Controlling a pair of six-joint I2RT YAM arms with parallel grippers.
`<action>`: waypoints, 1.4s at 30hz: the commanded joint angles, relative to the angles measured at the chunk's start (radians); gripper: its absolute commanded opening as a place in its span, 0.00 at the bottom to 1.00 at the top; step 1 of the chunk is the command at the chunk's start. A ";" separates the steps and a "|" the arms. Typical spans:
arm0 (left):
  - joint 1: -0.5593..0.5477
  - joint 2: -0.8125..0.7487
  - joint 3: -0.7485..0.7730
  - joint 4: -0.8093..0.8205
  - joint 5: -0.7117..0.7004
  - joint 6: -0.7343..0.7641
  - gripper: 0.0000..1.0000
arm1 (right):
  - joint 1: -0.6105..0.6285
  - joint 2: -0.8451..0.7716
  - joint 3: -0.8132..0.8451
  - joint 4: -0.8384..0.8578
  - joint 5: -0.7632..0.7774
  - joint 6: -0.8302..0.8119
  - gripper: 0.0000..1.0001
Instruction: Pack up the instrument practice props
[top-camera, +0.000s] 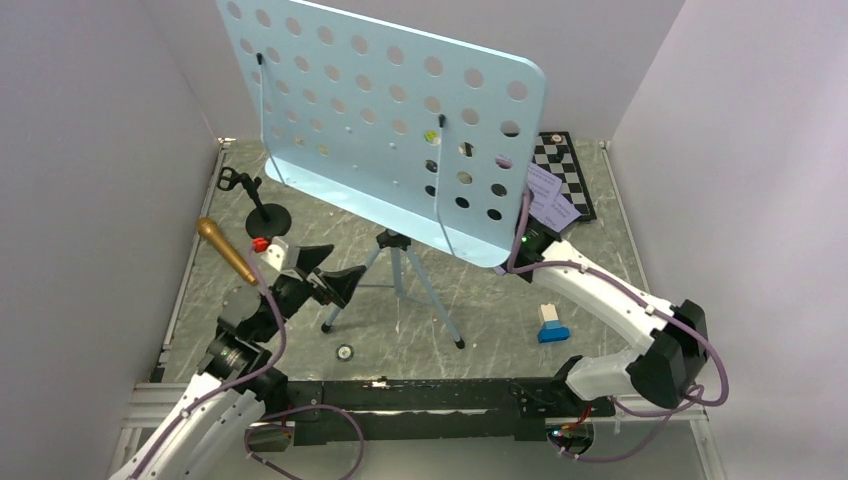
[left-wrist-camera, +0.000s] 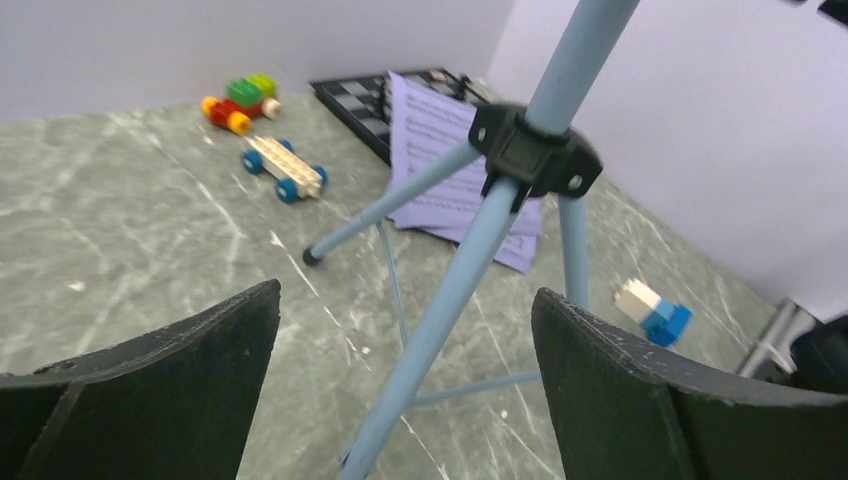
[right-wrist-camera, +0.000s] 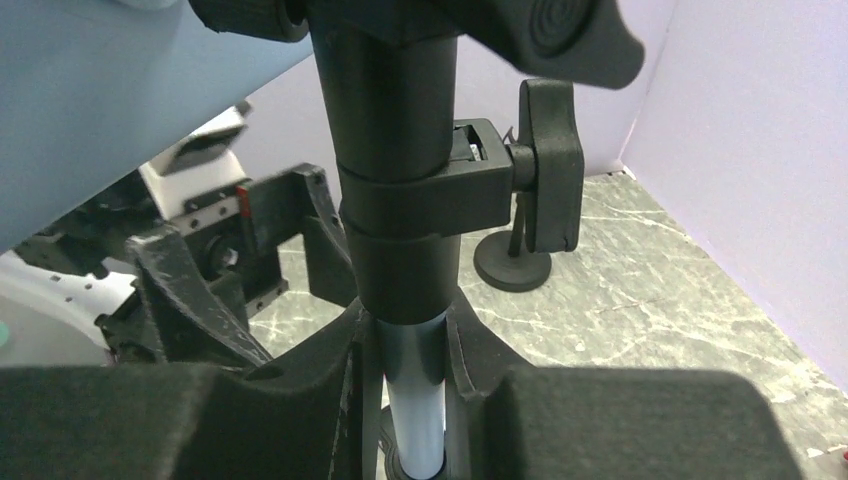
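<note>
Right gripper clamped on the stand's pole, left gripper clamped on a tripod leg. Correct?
No. The left gripper is open, fingers wide apart either side of the music stand's leg; the left wrist view shows it. The right gripper is clamped on the pole.

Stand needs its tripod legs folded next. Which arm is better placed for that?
Left, most likely. The left fingers are wide open, facing the leg hub of the stand, with one leg running between them. The right fingers are shut on its pole, so that arm is busy holding it.
</note>
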 joint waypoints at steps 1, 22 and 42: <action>-0.005 0.100 -0.041 0.181 0.162 -0.044 0.97 | -0.061 -0.087 -0.098 0.000 -0.102 0.079 0.00; -0.108 0.444 -0.168 0.731 0.124 -0.124 0.86 | -0.134 -0.080 -0.313 0.125 -0.144 0.189 0.00; -0.173 0.537 -0.131 0.871 0.114 -0.155 0.85 | 0.018 0.018 -0.190 -0.052 -0.005 0.107 0.00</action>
